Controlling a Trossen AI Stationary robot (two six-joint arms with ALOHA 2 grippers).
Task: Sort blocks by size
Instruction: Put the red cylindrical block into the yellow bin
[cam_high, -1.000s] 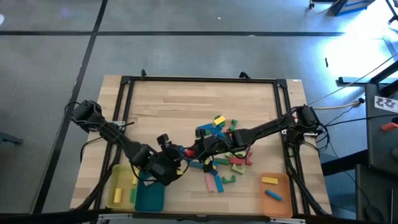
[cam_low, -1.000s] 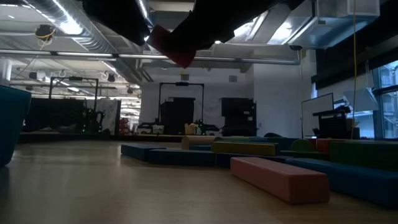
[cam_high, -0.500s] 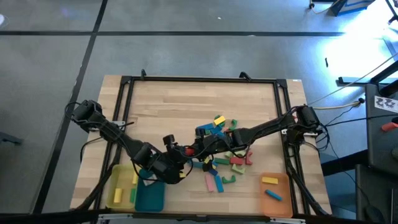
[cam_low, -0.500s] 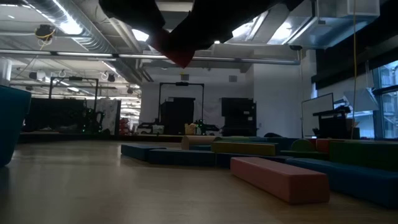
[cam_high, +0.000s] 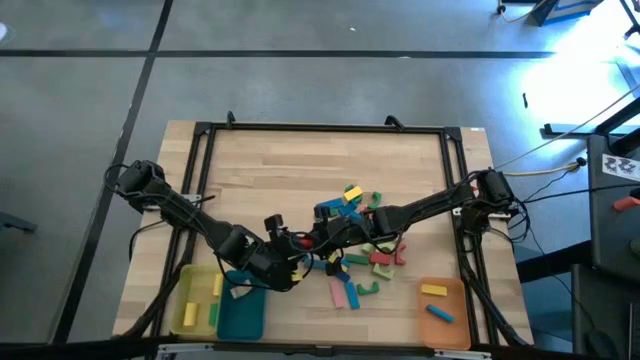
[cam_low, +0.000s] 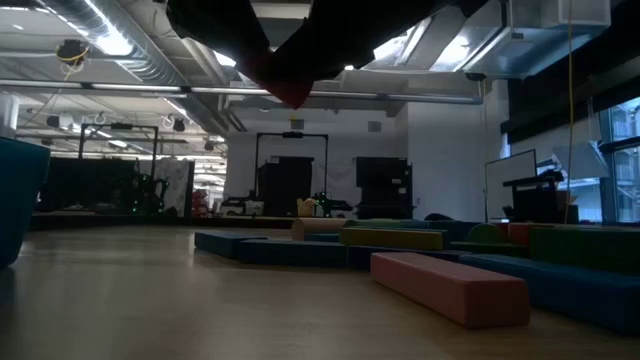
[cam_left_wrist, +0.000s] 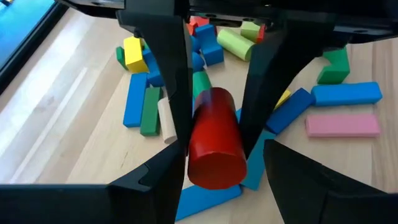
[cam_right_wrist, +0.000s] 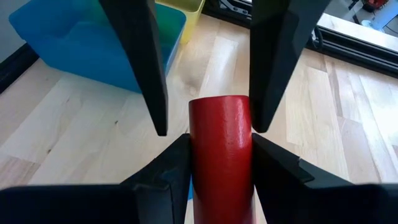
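Held item: red wooden cylinder block (cam_right_wrist: 221, 149), raised for a handover, I judge.
Right gripper (cam_right_wrist: 219, 163): clamped on it, about the table's middle.
Left gripper (cam_left_wrist: 214, 81): fingers spread around it, ready to take.

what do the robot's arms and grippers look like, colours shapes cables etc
Both arms are slim, dark, jointed links running in from the table's side rails, with black cables looping near each base. The left gripper and the right gripper each carry two flat, matte black fingers that taper to blunt tips, wedge-like from the wrist views. A small red spot shows near the right wrist. No markings can be read.
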